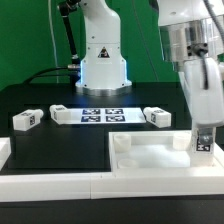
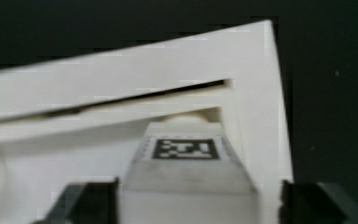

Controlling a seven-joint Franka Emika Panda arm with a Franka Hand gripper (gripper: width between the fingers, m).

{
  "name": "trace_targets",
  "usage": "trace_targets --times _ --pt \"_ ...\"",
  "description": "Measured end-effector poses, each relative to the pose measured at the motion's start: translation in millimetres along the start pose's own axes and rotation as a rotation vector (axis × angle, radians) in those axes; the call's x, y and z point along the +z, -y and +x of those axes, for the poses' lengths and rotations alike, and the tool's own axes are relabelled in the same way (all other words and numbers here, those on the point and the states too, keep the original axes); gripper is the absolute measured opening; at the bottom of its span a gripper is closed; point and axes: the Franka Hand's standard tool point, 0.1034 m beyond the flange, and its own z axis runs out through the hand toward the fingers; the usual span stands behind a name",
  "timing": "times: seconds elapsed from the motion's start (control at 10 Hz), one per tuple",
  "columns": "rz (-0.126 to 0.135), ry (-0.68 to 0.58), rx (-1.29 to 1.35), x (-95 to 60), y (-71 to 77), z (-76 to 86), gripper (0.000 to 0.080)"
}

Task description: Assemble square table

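Observation:
The white square tabletop lies upside down with its raised rim at the front of the black table. My gripper is open around a white leg with a black-and-white tag. The leg stands upright over the tabletop's near corner on the exterior view's right. In the wrist view the leg sits between my two dark fingers, with the tabletop's corner rim just beyond it. Three more legs lie on the table: two at the exterior view's left and one at its right.
The marker board lies in front of the robot base. Long white border bars run along the front and at the exterior view's left, against the tabletop.

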Motion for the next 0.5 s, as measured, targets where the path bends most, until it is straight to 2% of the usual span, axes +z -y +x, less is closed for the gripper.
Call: trace_targets --times 0.1,0.2,0.5 --pt "0.001 -0.029 -0.21 -2.1 2.3 -3.3 0.0488" --pt "0.007 -0.035 -0.33 -4.0 4.9 -5.4 0.0613" --pt "0.0 -0.038 -0.509 -2.8 4.3 -2.0 0.0648"
